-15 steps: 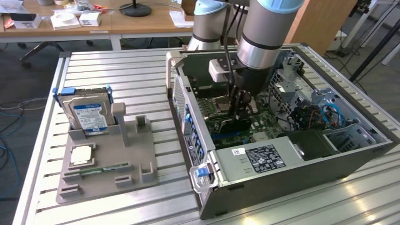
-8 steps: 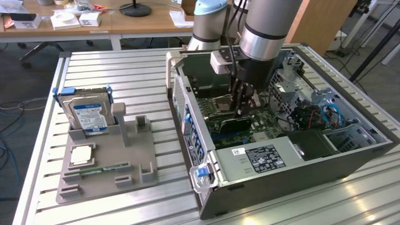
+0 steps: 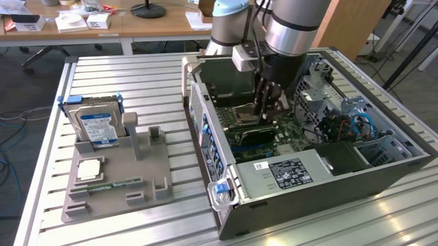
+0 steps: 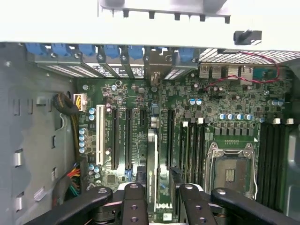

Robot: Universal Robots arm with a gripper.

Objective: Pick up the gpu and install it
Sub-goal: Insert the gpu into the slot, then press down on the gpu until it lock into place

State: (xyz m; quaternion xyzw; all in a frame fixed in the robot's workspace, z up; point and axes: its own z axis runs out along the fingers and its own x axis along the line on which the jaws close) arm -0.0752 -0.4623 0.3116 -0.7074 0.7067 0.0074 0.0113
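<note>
Bright even daylight, glare on the table slats (image 3: 383, 220), overexposed case edge (image 4: 140, 28) in the wrist view.

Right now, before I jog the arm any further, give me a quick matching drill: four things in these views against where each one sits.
Things:
1. gpu
2. hard drive
3. memory stick
4. gripper

Places:
A. upright in the grey holder's back slot, blue-white label showing
B. lying flat near the grey holder's front edge
C. reaching down into the open computer case
D. edge-on between the fingers, over the motherboard's slots

Pairs: 1-D, 2-A, 3-B, 4-C
</note>
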